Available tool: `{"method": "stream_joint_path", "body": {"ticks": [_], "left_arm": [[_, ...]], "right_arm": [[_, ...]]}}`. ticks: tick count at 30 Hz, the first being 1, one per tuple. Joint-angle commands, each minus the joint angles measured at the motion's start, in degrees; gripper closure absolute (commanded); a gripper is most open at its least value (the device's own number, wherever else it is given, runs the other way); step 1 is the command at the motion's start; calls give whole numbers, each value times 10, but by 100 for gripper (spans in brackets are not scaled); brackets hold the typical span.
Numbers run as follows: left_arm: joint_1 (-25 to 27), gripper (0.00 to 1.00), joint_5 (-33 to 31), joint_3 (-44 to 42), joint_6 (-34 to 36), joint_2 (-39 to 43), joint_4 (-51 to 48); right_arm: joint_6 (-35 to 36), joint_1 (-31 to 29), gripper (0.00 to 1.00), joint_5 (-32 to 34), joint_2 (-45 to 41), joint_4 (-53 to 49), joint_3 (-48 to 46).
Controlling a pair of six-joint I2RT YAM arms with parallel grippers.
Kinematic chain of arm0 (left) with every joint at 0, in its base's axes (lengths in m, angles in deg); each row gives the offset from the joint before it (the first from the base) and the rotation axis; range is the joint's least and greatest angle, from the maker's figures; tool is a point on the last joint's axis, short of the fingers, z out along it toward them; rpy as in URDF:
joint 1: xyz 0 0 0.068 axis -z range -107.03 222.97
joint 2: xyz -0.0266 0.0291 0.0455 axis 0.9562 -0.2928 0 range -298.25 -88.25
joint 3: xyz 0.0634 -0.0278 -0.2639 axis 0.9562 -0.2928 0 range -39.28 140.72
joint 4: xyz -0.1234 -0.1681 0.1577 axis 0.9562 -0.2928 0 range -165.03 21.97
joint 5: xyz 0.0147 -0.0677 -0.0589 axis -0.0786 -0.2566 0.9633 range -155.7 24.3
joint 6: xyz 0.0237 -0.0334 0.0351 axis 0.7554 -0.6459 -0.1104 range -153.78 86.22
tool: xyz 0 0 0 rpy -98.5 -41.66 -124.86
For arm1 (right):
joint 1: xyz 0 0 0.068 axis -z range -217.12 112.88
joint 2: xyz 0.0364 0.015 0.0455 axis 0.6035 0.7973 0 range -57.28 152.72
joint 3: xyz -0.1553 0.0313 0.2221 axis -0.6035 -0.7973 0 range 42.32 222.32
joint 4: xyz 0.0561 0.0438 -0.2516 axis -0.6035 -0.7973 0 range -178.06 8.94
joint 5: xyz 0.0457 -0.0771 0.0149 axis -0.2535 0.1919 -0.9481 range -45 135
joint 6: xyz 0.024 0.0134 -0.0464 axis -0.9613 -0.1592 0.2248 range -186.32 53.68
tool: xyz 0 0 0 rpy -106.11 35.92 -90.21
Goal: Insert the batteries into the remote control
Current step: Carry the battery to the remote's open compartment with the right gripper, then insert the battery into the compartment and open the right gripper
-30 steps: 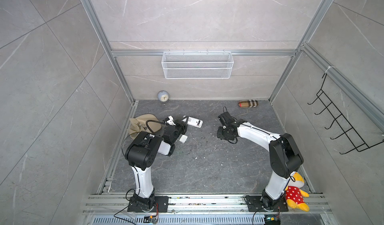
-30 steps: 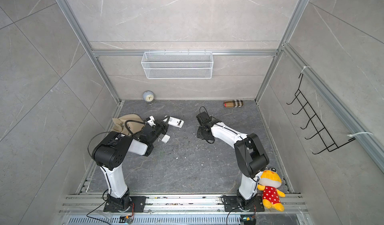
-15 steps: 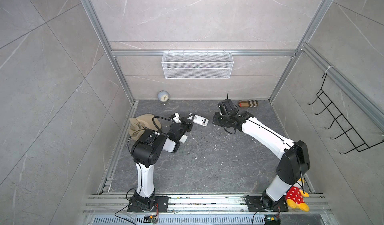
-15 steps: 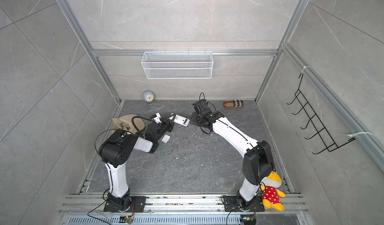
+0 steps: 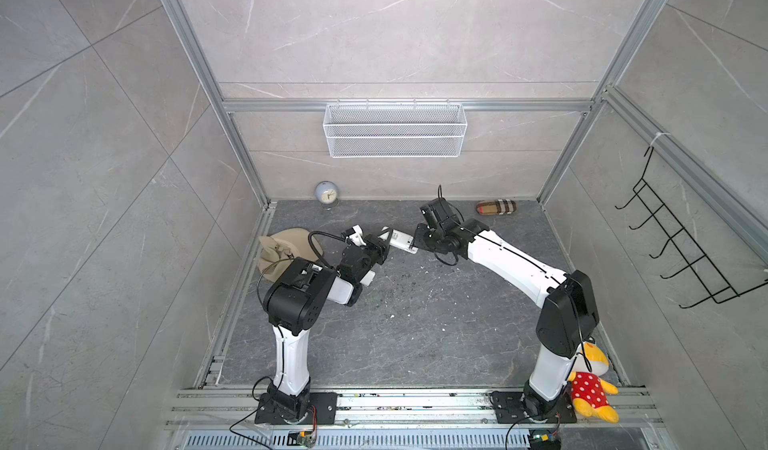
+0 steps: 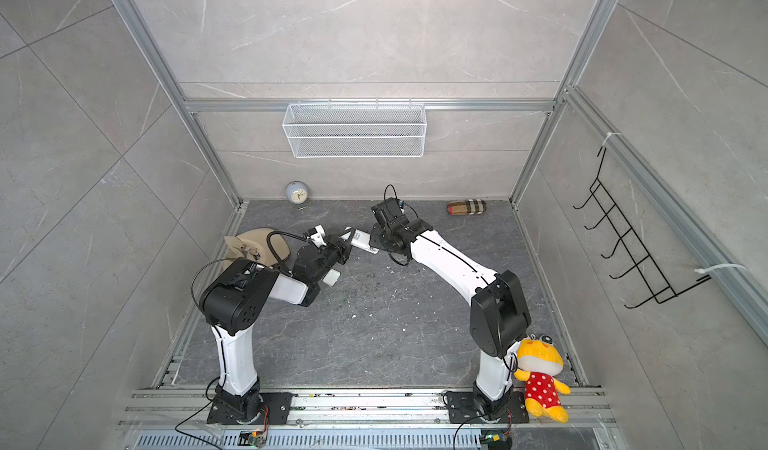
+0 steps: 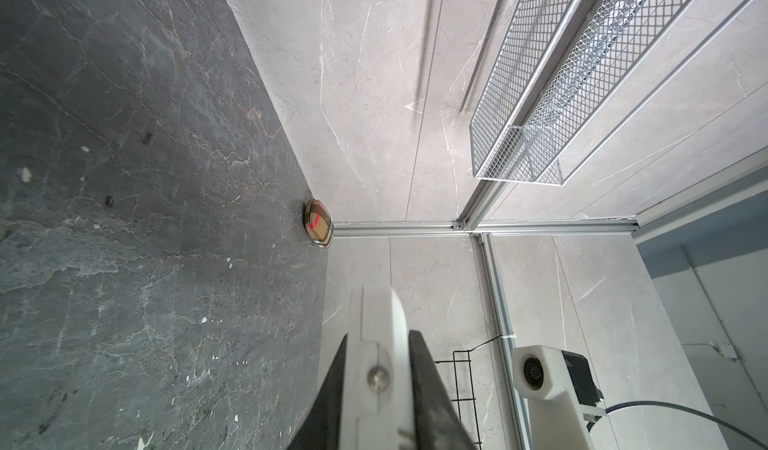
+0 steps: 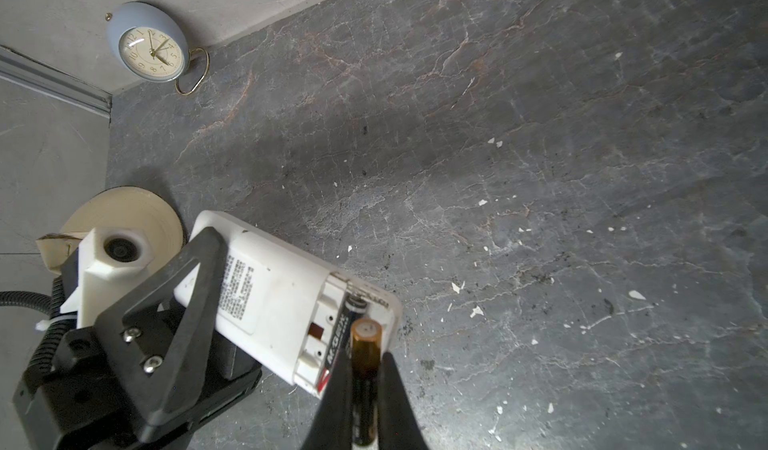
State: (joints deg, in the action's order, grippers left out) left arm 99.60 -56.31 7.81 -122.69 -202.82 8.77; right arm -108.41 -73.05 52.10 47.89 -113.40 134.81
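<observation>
Right wrist view: right gripper [image 8: 365,360] pinches one battery [image 8: 365,339], tip at the open bay of the remote control [image 8: 270,298], beside a seated battery [image 8: 337,344]; left gripper [image 7: 377,354] clamps the remote control.

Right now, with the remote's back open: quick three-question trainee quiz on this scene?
1. True or false: the right claw is empty.
2. Which claw holds the remote? A left claw, B right claw, C neither.
3. Fill in: ___ battery lies inside the remote.
Key: 1 false, it grips a second battery; 2 A; 3 one.
</observation>
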Motion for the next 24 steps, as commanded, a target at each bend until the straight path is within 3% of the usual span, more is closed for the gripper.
{"method": "stream_joint_path", "body": {"ticks": [1,24], "left_arm": [[1,100,-6,12,-3,16,43],[-1,100,-28,11,-27,38,43]], "right_arm": [[-4,-14,93,29,11,-3,27],[-22,-35,93,104,46,-10,49]]}}
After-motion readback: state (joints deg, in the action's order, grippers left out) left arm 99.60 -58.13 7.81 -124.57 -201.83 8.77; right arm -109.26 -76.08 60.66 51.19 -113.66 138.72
